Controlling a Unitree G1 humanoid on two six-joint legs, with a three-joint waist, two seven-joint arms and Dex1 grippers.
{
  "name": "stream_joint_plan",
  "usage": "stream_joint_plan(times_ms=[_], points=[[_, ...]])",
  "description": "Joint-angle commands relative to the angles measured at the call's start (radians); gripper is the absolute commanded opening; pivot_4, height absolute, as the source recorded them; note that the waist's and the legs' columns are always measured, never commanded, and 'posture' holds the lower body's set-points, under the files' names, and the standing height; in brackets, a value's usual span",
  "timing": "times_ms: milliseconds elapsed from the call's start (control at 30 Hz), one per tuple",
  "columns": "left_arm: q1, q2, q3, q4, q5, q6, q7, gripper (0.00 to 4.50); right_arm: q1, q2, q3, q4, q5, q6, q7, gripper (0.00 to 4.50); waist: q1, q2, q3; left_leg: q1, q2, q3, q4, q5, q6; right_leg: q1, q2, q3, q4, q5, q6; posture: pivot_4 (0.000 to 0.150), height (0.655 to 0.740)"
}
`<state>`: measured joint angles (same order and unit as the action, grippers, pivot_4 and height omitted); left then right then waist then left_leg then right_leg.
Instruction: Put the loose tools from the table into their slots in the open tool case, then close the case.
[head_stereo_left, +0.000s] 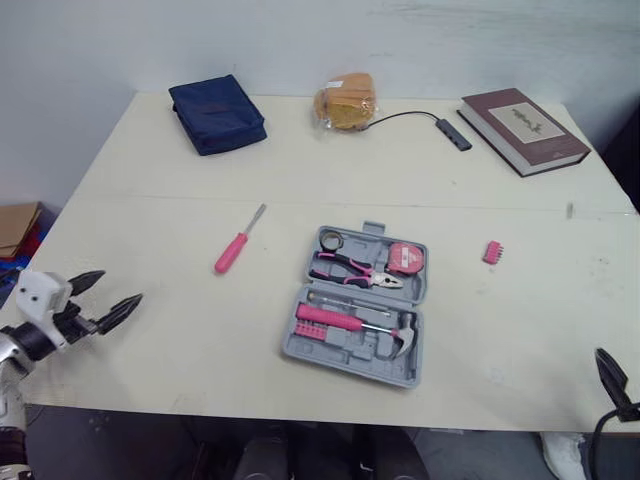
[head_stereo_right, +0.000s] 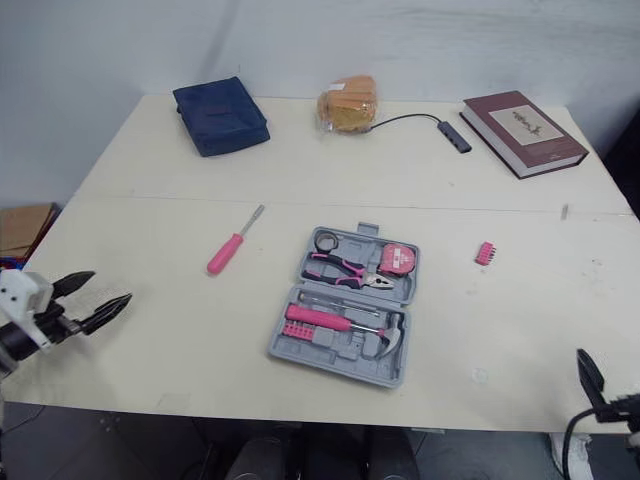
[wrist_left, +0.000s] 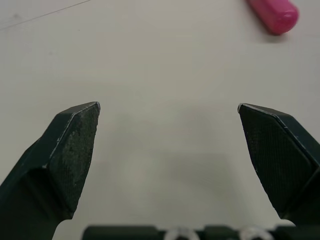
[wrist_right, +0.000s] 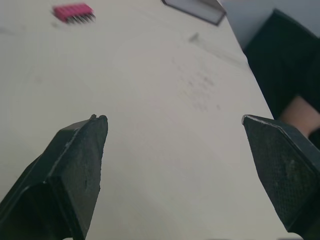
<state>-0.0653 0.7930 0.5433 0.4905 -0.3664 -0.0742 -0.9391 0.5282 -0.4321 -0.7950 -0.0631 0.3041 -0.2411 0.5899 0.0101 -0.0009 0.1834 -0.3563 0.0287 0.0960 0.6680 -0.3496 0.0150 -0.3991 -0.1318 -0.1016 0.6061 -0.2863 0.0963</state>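
Observation:
An open grey tool case (head_stereo_left: 358, 306) lies in the middle of the table, holding pink pliers (head_stereo_left: 352, 272), a pink tape measure (head_stereo_left: 404, 257), a hammer (head_stereo_left: 398, 336) and a pink bit holder. A loose pink-handled screwdriver (head_stereo_left: 237, 243) lies left of the case; its handle end (wrist_left: 274, 14) shows in the left wrist view. A small pink bit set (head_stereo_left: 492, 252) lies right of the case, seen also as the bit set (wrist_right: 74, 12). My left gripper (head_stereo_left: 108, 299) hovers open at the table's front left edge. My right gripper (wrist_right: 172, 122) is open with nothing between its fingers, at the front right corner.
Along the table's far side sit a dark blue pouch (head_stereo_left: 217, 113), a bagged bread item (head_stereo_left: 344, 101), a USB hub with cable (head_stereo_left: 452, 133) and a brown book (head_stereo_left: 522, 129). A cardboard box (head_stereo_left: 17, 228) stands on the floor to the left.

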Motion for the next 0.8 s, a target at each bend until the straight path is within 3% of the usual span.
stream_joint_plan(times_ms=[33,200,467,600,700,800], points=[[0.016,-0.006,0.075,-0.039,-0.047,0.008,0.068,4.46,0.010,0.005,-0.038,-0.003,0.029,0.001,-0.046,4.50,-0.008,0.000,0.000,0.001,0.000,0.000,-0.001,0.000,-0.001,0.000,0.000,0.000,0.000,0.000,-0.001,0.150,0.7400],[0.010,-0.053,0.003,-0.234,-0.079,0.076,0.077,4.46,-0.010,-0.006,0.037,-0.084,0.011,0.162,-0.125,4.50,-0.013,0.001,0.000,0.002,0.001,0.000,-0.003,0.002,-0.002,0.000,0.000,0.000,0.001,-0.001,-0.002,0.150,0.7400],[-0.117,-0.122,-0.170,-0.487,-0.144,0.181,0.044,4.46,-0.152,-0.062,0.183,-0.330,0.133,0.476,-0.152,4.50,-0.014,0.002,-0.001,0.002,0.001,0.000,-0.003,0.006,0.000,0.000,0.001,0.000,0.003,0.000,-0.003,0.150,0.7400],[-0.165,-0.143,-0.242,-0.559,-0.159,0.229,0.035,4.46,-0.266,-0.055,0.231,-0.398,0.201,0.656,-0.242,4.50,-0.014,0.002,-0.001,0.002,0.001,0.000,-0.004,0.010,-0.005,0.000,0.003,-0.001,0.003,-0.001,-0.003,0.150,0.7400],[-0.206,-0.165,-0.317,-0.658,-0.189,0.289,0.029,4.46,-0.435,-0.023,0.307,-0.397,0.216,0.835,-0.386,4.50,-0.013,0.000,0.000,0.001,0.000,0.001,-0.002,0.010,-0.004,0.000,0.003,-0.001,0.003,0.000,-0.003,0.150,0.7400],[-0.232,-0.178,-0.353,-0.719,-0.217,0.334,0.026,4.46,-0.538,-0.017,0.402,-0.372,0.123,0.877,-0.457,4.50,-0.014,0.000,0.000,0.000,-0.001,0.001,-0.001,0.012,-0.003,0.000,0.002,-0.001,0.004,0.000,-0.002,0.150,0.7400]])
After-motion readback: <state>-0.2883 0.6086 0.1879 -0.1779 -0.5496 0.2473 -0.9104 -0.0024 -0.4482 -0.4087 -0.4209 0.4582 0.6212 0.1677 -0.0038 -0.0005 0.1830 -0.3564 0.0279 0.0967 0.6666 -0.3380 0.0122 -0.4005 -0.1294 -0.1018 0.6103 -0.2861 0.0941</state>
